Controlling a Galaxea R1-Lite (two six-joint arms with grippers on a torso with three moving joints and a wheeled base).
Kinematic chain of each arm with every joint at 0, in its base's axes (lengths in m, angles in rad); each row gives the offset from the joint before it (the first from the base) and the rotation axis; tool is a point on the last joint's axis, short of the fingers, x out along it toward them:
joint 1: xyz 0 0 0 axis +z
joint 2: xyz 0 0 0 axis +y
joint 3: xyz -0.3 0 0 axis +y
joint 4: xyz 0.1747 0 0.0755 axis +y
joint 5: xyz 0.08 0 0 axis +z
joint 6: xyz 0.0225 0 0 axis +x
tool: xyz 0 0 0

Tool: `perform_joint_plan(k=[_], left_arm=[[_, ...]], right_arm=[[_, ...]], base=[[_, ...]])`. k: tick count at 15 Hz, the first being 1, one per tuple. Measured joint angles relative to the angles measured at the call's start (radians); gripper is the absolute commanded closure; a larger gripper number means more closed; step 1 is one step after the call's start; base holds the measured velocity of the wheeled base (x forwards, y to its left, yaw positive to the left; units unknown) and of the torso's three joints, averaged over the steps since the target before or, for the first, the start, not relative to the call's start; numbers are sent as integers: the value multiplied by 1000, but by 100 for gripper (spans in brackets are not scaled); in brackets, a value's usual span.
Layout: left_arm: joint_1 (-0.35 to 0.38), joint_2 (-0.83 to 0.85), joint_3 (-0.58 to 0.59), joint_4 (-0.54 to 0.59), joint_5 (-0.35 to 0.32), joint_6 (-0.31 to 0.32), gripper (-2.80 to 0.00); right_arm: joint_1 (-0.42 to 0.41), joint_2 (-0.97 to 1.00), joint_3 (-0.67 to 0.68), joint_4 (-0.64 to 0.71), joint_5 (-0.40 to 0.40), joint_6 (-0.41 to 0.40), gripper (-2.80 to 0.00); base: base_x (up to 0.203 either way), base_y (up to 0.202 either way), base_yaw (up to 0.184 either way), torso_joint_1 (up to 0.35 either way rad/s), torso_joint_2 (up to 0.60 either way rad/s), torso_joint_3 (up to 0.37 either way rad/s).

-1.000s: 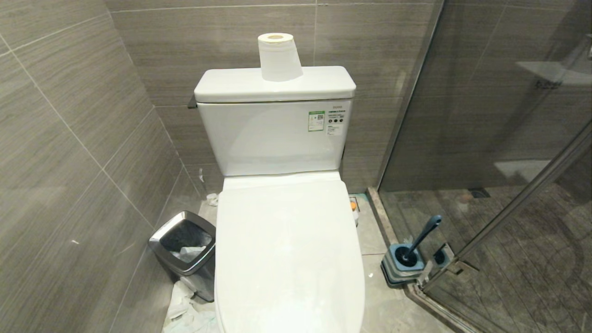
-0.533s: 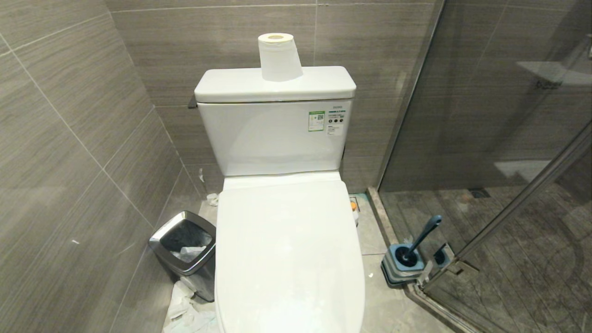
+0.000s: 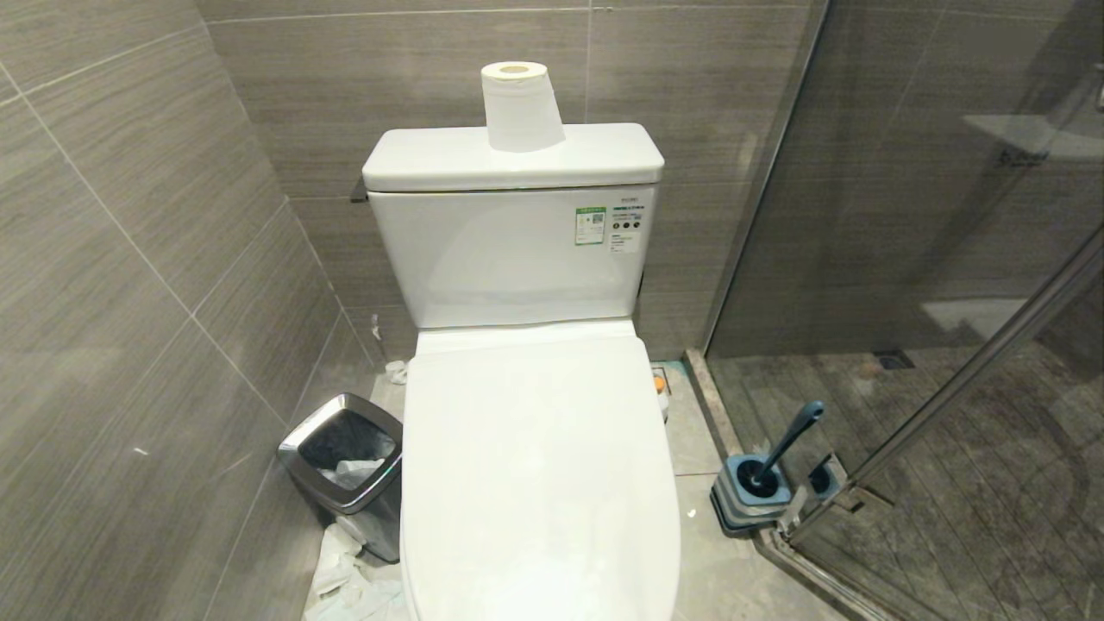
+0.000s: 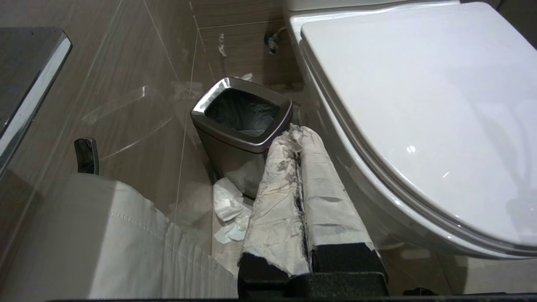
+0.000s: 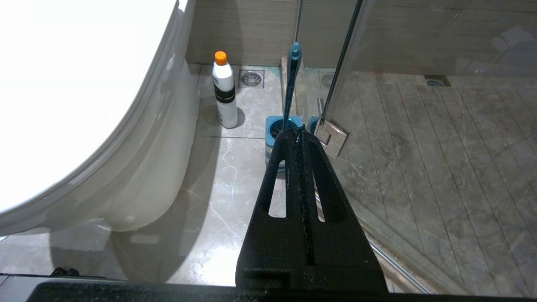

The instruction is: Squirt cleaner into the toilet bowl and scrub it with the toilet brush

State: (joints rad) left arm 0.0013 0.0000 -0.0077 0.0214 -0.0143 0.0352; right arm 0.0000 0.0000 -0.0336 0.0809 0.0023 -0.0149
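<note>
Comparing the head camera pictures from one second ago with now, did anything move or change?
Nothing visibly changed. The toilet lid is down as before, the toilet brush stands in its holder, and the paper roll and the bin have not moved.

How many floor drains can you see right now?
2: one behind the cleaner bottle beside the toilet, one inside the shower. Others may be hidden.

Three cameras round one toilet
Head looks down on toilet (image 3: 535, 448); low wrist views flank it, sharing its lid.
</note>
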Motion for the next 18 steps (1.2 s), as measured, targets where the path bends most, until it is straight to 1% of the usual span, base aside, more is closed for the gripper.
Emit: perform_joint_plan(k=[4,6,18], left_arm=[[0,0,0,-3,2,-8,0],[0,0,3,-24,2,-8,0],[0,0,6,-27,1,-11,0]], right_arm=[[0,0,0,0,0,0,0],[0,0,0,0,0,0,0],[0,0,-1,1,-5,1,0]], base=[[0,0,0,0,0,0],[0,0,0,0,0,0],[0,0,0,0,0,0]])
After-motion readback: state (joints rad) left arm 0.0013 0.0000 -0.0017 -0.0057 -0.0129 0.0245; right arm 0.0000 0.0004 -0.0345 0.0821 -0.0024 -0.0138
